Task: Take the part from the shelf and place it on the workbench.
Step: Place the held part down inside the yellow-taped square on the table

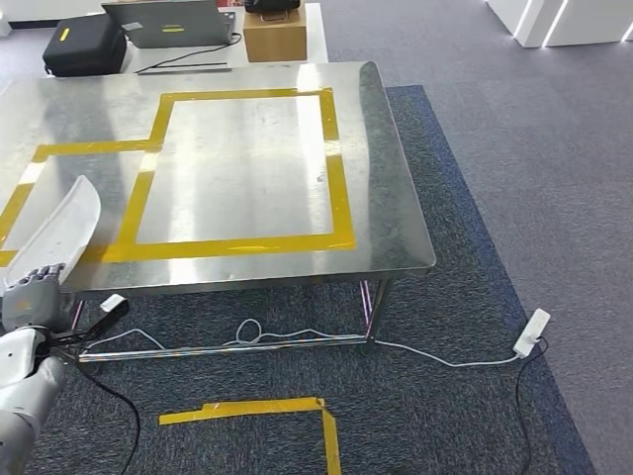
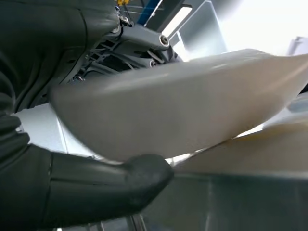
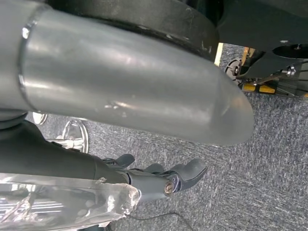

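Left hand holds the part at the near left edge of the workbench.

The left hand [image 1: 32, 300] grips a pale, curved, elongated part [image 1: 61, 232]; in the left wrist view the thumb [image 2: 109, 185] presses under the part [image 2: 174, 108] with the fingers closed over its far side. The part angles up from the hand and overlaps the near left edge of the workbench [image 1: 388, 168], beside the yellow tape outline [image 1: 339, 193] on its steel top; contact with the top cannot be told. The right hand [image 3: 171, 178] hangs over grey carpet [image 3: 268, 163], fingers loosely extended, holding nothing. Beyond the workbench's far edge stand a cardboard box [image 1: 275, 35] and a black case [image 1: 83, 46].
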You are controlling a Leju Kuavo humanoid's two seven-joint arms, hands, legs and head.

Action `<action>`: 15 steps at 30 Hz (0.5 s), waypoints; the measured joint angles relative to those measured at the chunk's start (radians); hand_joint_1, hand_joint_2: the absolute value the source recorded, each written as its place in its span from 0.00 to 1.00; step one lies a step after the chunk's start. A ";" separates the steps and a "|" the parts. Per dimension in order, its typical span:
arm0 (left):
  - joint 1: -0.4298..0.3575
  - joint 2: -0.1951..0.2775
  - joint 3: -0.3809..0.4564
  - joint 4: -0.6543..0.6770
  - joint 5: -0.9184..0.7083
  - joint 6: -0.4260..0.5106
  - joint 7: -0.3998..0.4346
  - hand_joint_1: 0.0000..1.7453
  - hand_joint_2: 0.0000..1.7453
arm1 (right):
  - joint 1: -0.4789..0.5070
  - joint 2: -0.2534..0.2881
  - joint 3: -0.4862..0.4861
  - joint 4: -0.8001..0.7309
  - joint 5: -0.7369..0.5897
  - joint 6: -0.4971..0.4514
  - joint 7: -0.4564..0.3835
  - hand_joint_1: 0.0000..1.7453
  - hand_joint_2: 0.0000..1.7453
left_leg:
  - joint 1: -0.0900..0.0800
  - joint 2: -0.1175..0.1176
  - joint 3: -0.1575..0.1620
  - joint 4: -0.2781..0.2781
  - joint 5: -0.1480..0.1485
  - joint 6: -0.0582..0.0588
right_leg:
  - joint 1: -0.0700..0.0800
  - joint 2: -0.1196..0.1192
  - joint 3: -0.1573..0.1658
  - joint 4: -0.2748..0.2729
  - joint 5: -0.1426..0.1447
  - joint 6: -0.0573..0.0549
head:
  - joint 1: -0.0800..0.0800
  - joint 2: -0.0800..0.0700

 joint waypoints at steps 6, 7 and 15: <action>0.010 0.000 0.003 0.008 0.007 0.000 -0.034 0.00 1.00 | 0.000 0.000 0.000 0.000 -0.002 0.001 -0.004 0.00 0.00 | 0.000 0.000 0.000 0.000 0.000 0.000 | 0.000 0.000 0.000 0.000 0.000 0.000 | 0.000 0.000; 0.011 0.000 0.004 0.008 0.007 0.000 -0.035 0.00 1.00 | 0.000 0.000 0.000 0.000 -0.002 0.001 -0.004 0.00 0.00 | 0.000 0.000 0.000 0.000 0.000 0.000 | 0.000 0.000 0.000 0.000 0.000 0.000 | 0.000 0.000; 0.014 0.000 0.008 0.011 0.011 0.008 -0.027 0.00 0.00 | 0.000 0.004 0.000 0.000 -0.004 0.001 -0.005 0.00 0.00 | 0.000 0.000 0.000 0.000 0.000 0.000 | 0.000 0.000 0.000 0.000 0.000 0.000 | 0.000 0.000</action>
